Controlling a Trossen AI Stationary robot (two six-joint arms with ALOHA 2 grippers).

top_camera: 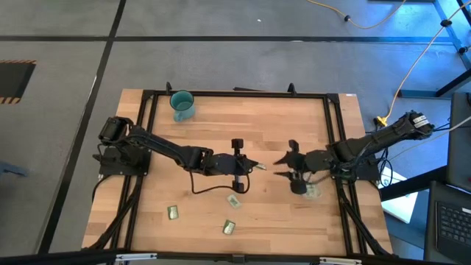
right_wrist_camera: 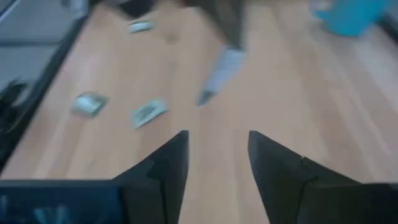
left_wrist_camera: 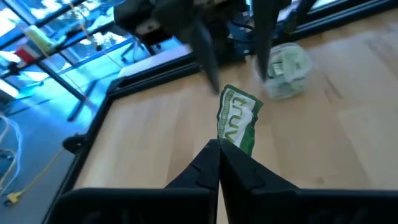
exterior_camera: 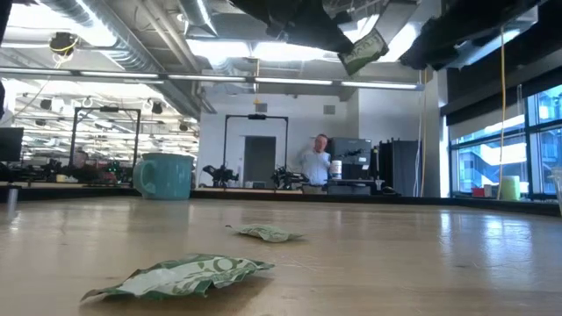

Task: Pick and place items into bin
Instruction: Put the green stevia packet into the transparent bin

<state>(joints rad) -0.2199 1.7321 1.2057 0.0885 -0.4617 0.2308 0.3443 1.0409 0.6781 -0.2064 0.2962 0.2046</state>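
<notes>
The left arm is reaching from the left side of the desk toward the middle, stretched out well above the desk and nearly straight. Its left claw [top_camera: 254,166] is pointing to the right, and its two fingers [left_wrist_camera: 217,163] are pressing together at the tips, pinching the edge of a green packet [left_wrist_camera: 237,122]. The right arm is coming in from the right side, bent at the elbow, with its wrist pointing to the left. The right claw [top_camera: 280,166] is facing the left claw, just beside it, and its fingers [right_wrist_camera: 169,163] are standing apart with a clear gap between them, gripping nothing.
</notes>
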